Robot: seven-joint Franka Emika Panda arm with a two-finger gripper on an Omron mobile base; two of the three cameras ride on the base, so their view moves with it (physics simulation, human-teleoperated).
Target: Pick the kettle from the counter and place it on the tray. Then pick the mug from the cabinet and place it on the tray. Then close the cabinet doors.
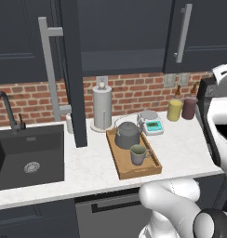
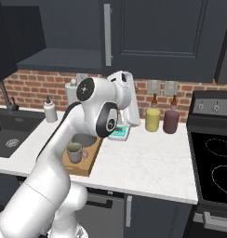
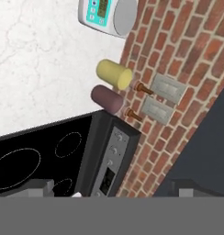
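White marbled stone surface [image 1: 180,148] runs under a red brick wall, with a dark sink [image 1: 27,158] at the left and a black stove [image 2: 213,153] at the right. On the surface sits the wooden tray [image 1: 122,167], and both loads are already on it: the kettle [image 1: 127,135] at the far end, the mug [image 1: 138,154] at the near end, the two just beside each other and upright. Behind the tray stand a paper-towel roll [image 1: 102,108] and a small scale [image 1: 152,125]; further right are a yellow jar [image 1: 175,110] and a maroon cup [image 1: 189,108]. Judged from this layout, only the closing of the cabinet doors remains. One door [image 1: 71,69] stands swung out, edge-on over the surface, its long grey bar handle [image 1: 51,69] facing left; the shelf [image 2: 64,60] behind it is exposed. The same door [image 2: 17,32] appears open at the upper left of the right base view. The door is a rigid hinged panel and should swing lightly; a flat push on its outer face near the free edge, or a hold on the bar handle, looks soundest. The arm [image 2: 101,111] is raised over the right part of the surface; in the hand view the claw points toward the stove and the brick wall, holding nothing visible, but whether it is released or clenched I cannot tell.
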